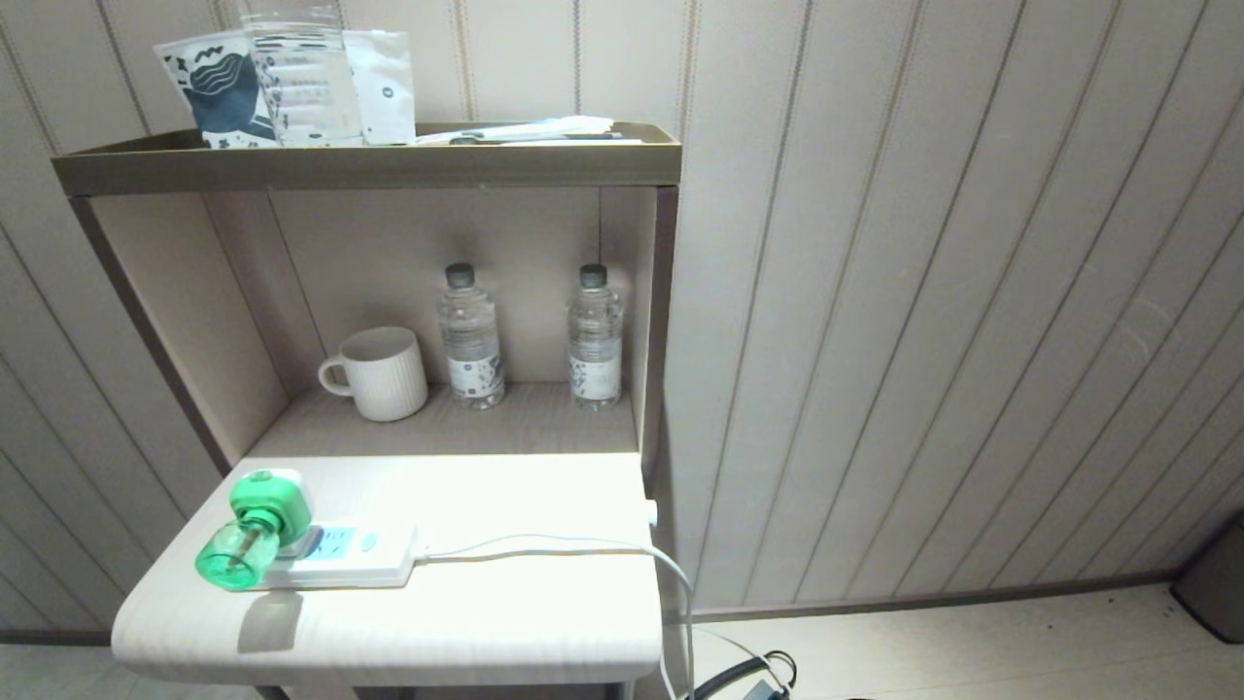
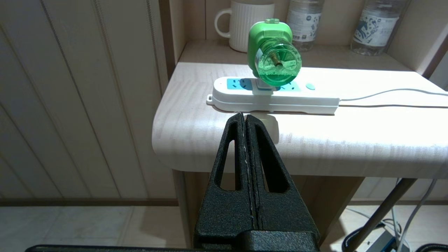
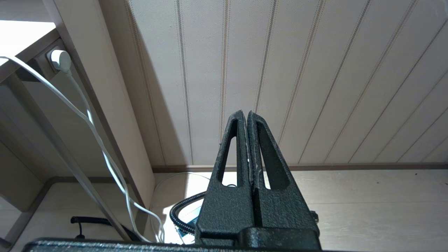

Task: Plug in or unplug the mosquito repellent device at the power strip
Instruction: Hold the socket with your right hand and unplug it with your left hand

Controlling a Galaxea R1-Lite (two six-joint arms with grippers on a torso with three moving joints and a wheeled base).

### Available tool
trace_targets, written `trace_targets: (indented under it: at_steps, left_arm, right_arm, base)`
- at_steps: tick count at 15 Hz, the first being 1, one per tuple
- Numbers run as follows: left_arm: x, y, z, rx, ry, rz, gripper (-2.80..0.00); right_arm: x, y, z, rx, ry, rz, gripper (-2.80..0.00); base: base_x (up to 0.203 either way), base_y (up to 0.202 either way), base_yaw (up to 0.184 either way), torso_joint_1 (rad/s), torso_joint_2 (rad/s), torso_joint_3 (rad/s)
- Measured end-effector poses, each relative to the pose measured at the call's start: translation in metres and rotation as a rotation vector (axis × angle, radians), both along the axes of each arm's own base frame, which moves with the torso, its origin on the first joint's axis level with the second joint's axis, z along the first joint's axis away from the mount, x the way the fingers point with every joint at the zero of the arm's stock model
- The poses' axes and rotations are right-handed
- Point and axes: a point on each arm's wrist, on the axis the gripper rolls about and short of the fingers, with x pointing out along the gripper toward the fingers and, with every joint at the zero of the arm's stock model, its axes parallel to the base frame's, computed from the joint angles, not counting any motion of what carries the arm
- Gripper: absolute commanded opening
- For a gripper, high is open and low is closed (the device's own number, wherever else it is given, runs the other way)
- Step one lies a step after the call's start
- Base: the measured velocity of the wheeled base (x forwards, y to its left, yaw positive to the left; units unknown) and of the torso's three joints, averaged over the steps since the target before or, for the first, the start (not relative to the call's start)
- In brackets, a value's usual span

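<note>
The mosquito repellent device [image 1: 255, 525], a green head with a translucent green bottle, stands plugged into the white power strip [image 1: 340, 557] on the light wooden table [image 1: 437, 622]. In the left wrist view the mosquito repellent device [image 2: 274, 54] sits in a socket of the power strip [image 2: 276, 99], bottle end facing the camera. My left gripper [image 2: 244, 115] is shut and empty, in front of the table's near edge, short of the strip. My right gripper [image 3: 244, 112] is shut and empty, off to the right of the table, facing the panelled wall. Neither arm shows in the head view.
A white cord [image 1: 583, 546] runs from the strip over the table's right edge to a wall plug [image 3: 59, 59]. In the niche behind stand a white mug [image 1: 379, 372] and two water bottles [image 1: 470, 335]. A shelf [image 1: 369, 160] above holds packets. Cables lie on the floor [image 3: 182, 213].
</note>
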Motion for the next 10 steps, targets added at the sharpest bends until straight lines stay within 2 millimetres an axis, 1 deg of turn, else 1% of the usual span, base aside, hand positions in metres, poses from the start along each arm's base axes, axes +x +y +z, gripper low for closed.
trace_targets:
  at_steps: [10]
  left_arm:
    - [0.0,0.0,0.0,-0.004,0.0,0.0,-2.8]
  right_arm:
    - [0.0,0.0,0.0,0.0,0.0,0.001,-2.8]
  base:
    - [0.0,0.0,0.0,0.0,0.0,0.0]
